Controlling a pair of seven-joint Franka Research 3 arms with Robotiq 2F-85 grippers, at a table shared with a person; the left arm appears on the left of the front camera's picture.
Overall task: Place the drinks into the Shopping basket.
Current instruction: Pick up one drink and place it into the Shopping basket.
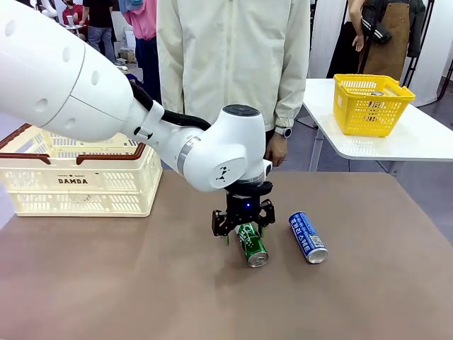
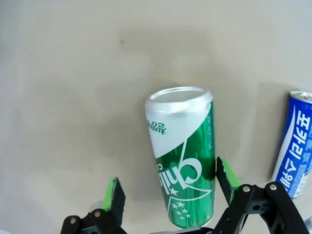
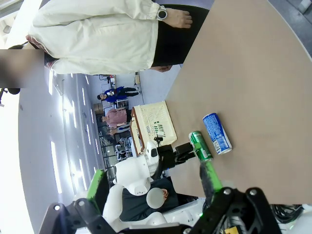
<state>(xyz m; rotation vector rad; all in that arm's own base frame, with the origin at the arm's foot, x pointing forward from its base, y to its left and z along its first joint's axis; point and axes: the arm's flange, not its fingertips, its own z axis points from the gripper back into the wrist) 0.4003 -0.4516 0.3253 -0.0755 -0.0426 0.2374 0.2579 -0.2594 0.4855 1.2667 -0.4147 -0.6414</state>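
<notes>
Slim green-and-silver metal drink can point(image 2: 185, 156) lies on the table at lower centre, between the spread-open jaws of my left pincer point(image 2: 170, 178).
It sits nearer one pad, so I'd centre it, lower, then squeeze; the cream slotted plastic basket point(image 1: 78, 180) waits at far left.

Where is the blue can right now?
In the front view, the blue can lies on its side right of centre, just right of the green can.

We've got a green can point(image 1: 252, 245), white-swirled, silver top; a blue can point(image 1: 307, 237) lettered white; a cream basket point(image 1: 106, 188) rimmed dark brown; a yellow basket point(image 1: 368, 117); green pads point(image 2: 228, 171) on the black left end effector point(image 1: 243, 228); brown tabletop point(image 1: 127, 283).
</notes>
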